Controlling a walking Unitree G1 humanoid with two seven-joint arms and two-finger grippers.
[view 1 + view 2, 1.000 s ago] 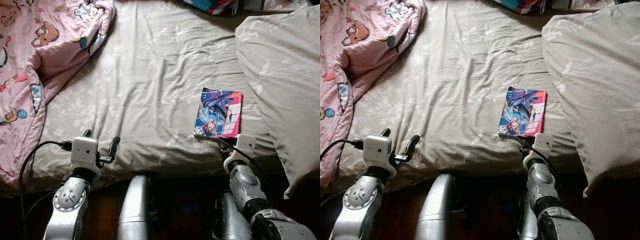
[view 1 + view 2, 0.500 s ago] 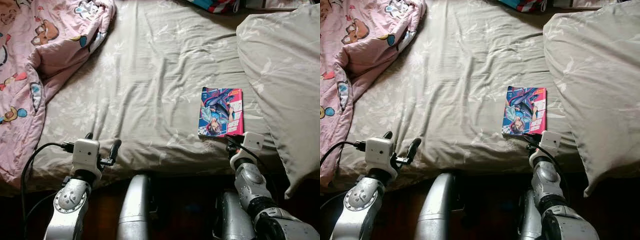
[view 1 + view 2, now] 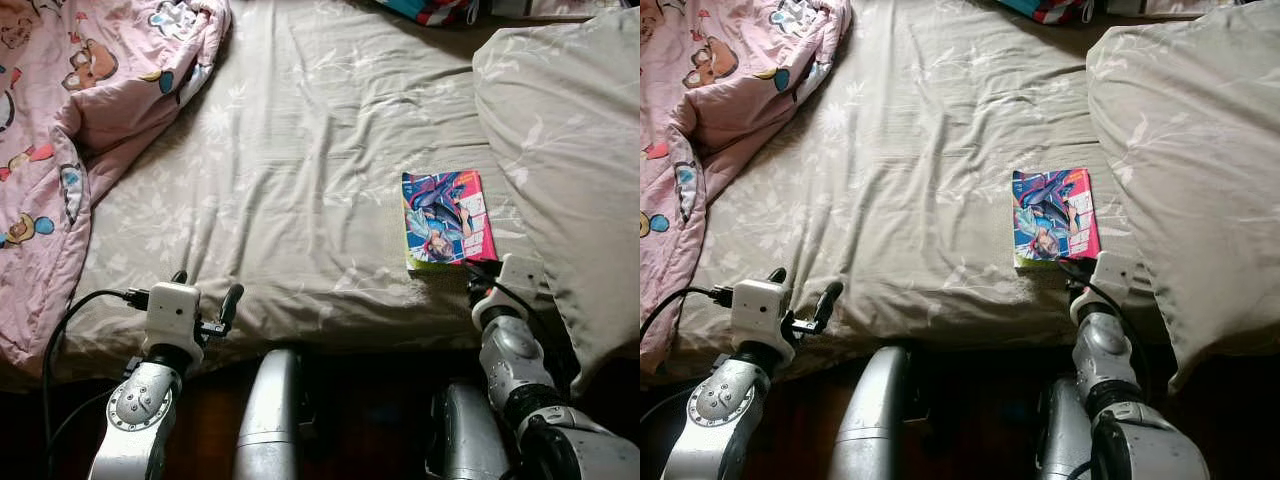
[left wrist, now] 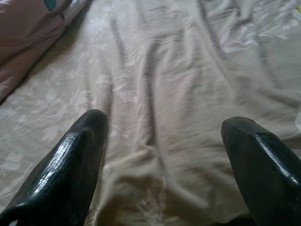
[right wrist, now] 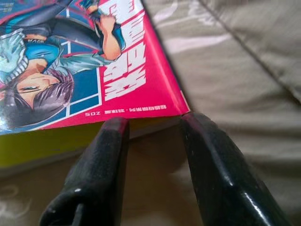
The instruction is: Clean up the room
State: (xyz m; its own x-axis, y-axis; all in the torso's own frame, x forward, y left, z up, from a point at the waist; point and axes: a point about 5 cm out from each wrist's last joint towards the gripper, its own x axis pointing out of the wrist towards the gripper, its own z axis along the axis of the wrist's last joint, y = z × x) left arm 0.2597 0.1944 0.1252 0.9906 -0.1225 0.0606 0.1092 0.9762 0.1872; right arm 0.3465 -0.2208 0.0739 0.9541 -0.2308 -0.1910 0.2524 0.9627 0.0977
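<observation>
The bed sheet (image 3: pixel 300 150) and pillow (image 3: pixel 560 130) are beige with pale leaf print, the blanket (image 3: pixel 70 90) is pink with cartoon animals, and the comic book (image 3: pixel 445 215) has a pink and blue cover.

Readable text: little. Comic book (image 5: pixel 70 61) lies on bed sheet, cover up, seen upside down past my right gripper (image 5: pixel 153 123). Small pale print along pink bottom edge of cover: digits read "205" as shown, so likely inverted; rest of that line too small to make out. Large white block characters on pink strip of cover, not legible to me. Small word on blue panel beside drawn figure, blurred. From head views cover lettering on book (image 3: pixel 446 218) too small to read.
</observation>
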